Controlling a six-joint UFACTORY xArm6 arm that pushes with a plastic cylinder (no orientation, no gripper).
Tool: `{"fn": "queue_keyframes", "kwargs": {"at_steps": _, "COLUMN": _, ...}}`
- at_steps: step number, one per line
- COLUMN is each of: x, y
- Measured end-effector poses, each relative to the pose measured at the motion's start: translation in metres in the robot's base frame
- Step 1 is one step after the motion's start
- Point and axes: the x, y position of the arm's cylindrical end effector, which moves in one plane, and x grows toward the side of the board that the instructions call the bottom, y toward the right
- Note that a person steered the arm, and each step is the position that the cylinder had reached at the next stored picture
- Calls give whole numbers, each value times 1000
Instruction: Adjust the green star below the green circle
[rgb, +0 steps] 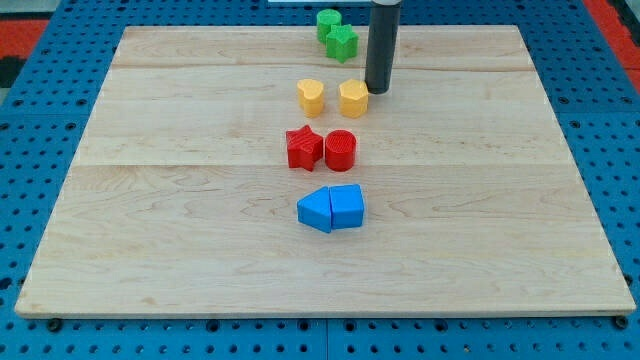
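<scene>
Red star (303, 148) and red circle (340, 150) sit mid-board, blue pair (332, 208) below, yellow blocks (333, 97) above. Green circle (328, 21) touches the green star (343, 42), which lies lower-right of it. My tip (377, 91), a bare rod holding nothing, is below and right of the green star, likely to nudge it leftward.

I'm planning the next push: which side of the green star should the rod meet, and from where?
Meet the green star on its right face, coming from the view's right. My tip is below and right of it, beside the yellow hexagon. The star sits lower-right of the green circle, so a leftward nudge likely suits.
</scene>
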Motion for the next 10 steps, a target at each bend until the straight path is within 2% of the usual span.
{"fn": "queue_keyframes", "kwargs": {"at_steps": 4, "x": 11, "y": -14}}
{"fn": "queue_keyframes", "kwargs": {"at_steps": 5, "x": -7, "y": 9}}
{"fn": "queue_keyframes", "kwargs": {"at_steps": 7, "x": -113, "y": 34}}
{"fn": "queue_keyframes", "kwargs": {"at_steps": 8, "x": -131, "y": 36}}
{"fn": "queue_keyframes", "kwargs": {"at_steps": 10, "x": -130, "y": 9}}
